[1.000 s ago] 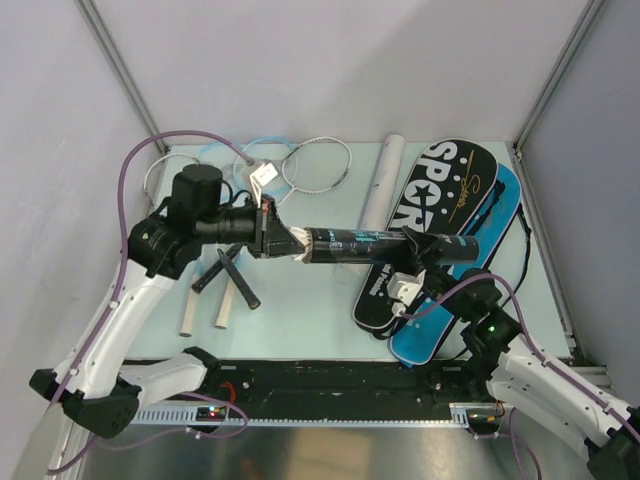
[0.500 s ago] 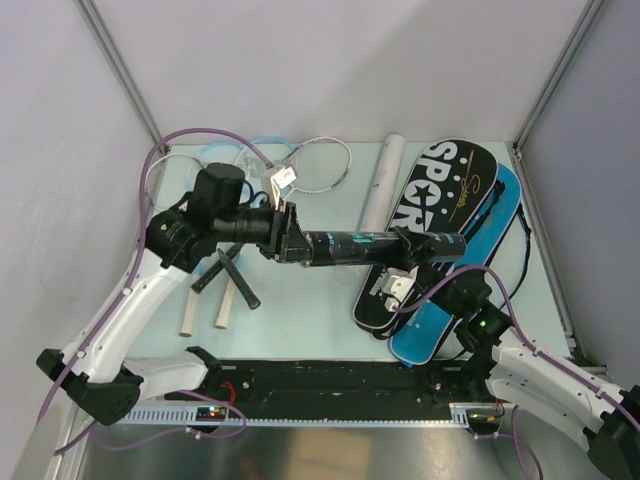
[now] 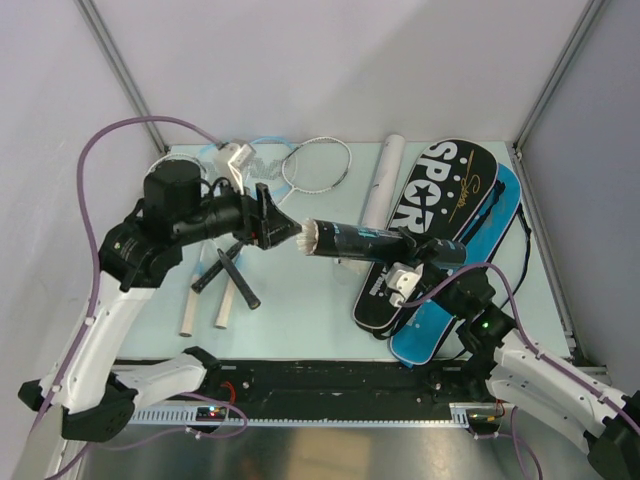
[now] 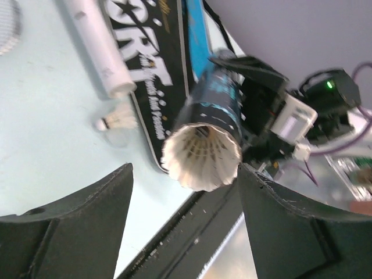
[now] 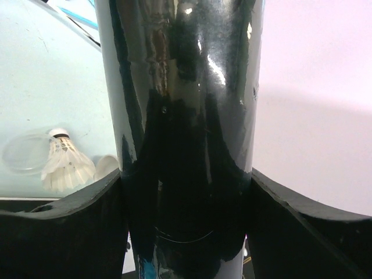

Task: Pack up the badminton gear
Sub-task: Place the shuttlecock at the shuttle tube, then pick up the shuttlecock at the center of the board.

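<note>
The right gripper (image 3: 428, 250) is clamped round the one black tube (image 3: 360, 241), which it holds above the table (image 3: 300, 305). The left gripper (image 3: 290, 234) gapes wide and empty just off the tube's mouth, where one shuttlecock (image 4: 201, 152) sits with its feathers outward. A second shuttlecock (image 4: 115, 122) lies loose by the one white tube (image 3: 382, 180). Four racket handles (image 3: 225, 300) lie at left — their heads farther back. Two bags overlap at right — a black bag (image 3: 445, 190) on a blue bag (image 3: 500, 225). The table is pale green and the walls (image 3: 300, 70) are plain grey.
</note>
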`<state>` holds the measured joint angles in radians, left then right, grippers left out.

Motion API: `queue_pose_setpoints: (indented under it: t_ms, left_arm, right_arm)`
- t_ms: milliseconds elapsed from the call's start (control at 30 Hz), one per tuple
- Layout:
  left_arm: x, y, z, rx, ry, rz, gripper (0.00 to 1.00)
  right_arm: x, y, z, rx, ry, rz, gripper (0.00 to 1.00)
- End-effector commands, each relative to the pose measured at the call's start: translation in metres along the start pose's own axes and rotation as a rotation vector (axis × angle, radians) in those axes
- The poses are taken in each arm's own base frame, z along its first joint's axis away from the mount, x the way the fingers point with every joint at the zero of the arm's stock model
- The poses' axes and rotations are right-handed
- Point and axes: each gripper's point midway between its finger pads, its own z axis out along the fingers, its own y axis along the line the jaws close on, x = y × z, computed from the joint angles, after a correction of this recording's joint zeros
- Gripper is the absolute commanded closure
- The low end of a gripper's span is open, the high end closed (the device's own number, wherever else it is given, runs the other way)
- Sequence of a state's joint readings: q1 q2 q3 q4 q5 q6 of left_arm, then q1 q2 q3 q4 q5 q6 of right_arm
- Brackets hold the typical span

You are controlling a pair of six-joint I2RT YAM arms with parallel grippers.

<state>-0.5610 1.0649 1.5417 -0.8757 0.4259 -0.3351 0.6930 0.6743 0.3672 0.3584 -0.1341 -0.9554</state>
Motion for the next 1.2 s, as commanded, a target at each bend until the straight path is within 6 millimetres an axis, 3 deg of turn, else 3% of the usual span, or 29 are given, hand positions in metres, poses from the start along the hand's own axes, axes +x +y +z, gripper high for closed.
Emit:
queue_pose_setpoints:
  t_ms: [0, 100, 200, 433, 567, 733, 867, 1167]
  left_arm:
    - [-0.039, 0.027, -0.02, -0.185, -0.168, -0.003, 0.23]
    - [-0.051, 0.069, -0.028, -0.377, -0.238, -0.073, 0.22]
    - [-0.056, 0.126, -0.034, -0.562, -0.322, -0.229, 0.22]
    - [-0.031, 0.249, -0.037, -0.883, -0.347, -0.349, 0.24]
    - [-0.008, 0.304, -0.021, -0.935, -0.344, -0.415, 0.27]
    - [0.03, 0.36, 0.003, -1.002, -0.335, -0.491, 0.3]
    - [0.051, 0.4, 0.008, -1.068, -0.322, -0.564, 0.31]
    - [0.072, 0.454, 0.011, -1.069, -0.37, -0.677, 0.34]
  right_arm:
    - [-0.014, -0.02, 0.003, 0.084, -0.037, 0.052, 0.66]
    - [-0.015, -0.024, 0.002, 0.109, -0.033, 0.067, 0.66]
    - [-0.022, -0.029, 0.001, 0.124, -0.053, 0.116, 0.65]
    - [-0.046, -0.023, -0.007, 0.086, -0.138, 0.135, 0.64]
    - [-0.057, -0.023, -0.01, 0.087, -0.174, 0.136, 0.64]
    - [-0.063, -0.024, -0.012, 0.084, -0.201, 0.133, 0.64]
    - [-0.068, -0.023, -0.015, 0.075, -0.217, 0.132, 0.64]
    - [-0.067, -0.018, -0.015, 0.058, -0.207, 0.117, 0.64]
